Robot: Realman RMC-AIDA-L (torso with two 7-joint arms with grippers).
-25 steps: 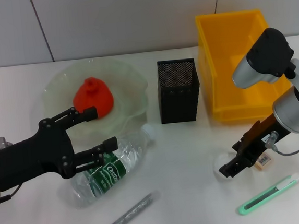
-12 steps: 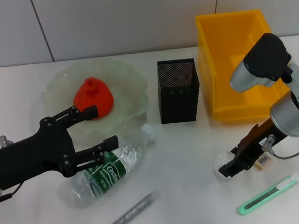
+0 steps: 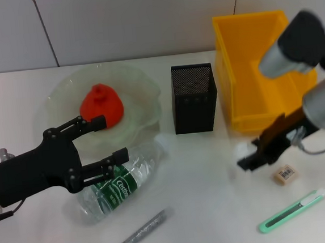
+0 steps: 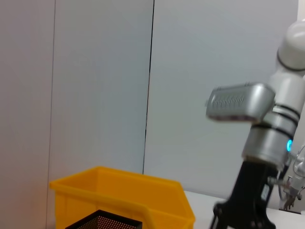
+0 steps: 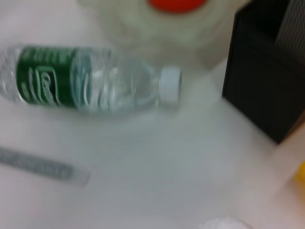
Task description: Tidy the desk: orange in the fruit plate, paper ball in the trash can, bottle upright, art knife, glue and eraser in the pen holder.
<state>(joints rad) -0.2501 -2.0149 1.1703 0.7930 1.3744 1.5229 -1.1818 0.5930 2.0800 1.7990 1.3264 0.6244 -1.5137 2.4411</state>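
The orange (image 3: 101,106) lies in the pale fruit plate (image 3: 139,83). A clear bottle (image 3: 121,179) with a green label lies on its side in front of the plate, also seen in the right wrist view (image 5: 90,78). My left gripper (image 3: 111,139) hovers open just over the bottle's near end. My right gripper (image 3: 247,157) is raised off the table, shut on the white paper ball (image 3: 242,148), in front of the yellow trash can (image 3: 260,70). The eraser (image 3: 284,174) and green art knife (image 3: 293,211) lie below it. The grey glue (image 3: 136,237) lies at the front. The black pen holder (image 3: 193,98) stands mid-table.
The trash can (image 4: 124,191) and the pen holder's rim (image 4: 105,222) show low in the left wrist view, with the right arm (image 4: 259,143) beyond. A white wall backs the table.
My right gripper has risen from the table and moved toward the trash can, carrying the paper ball. The eraser now lies uncovered. The left arm has not moved.
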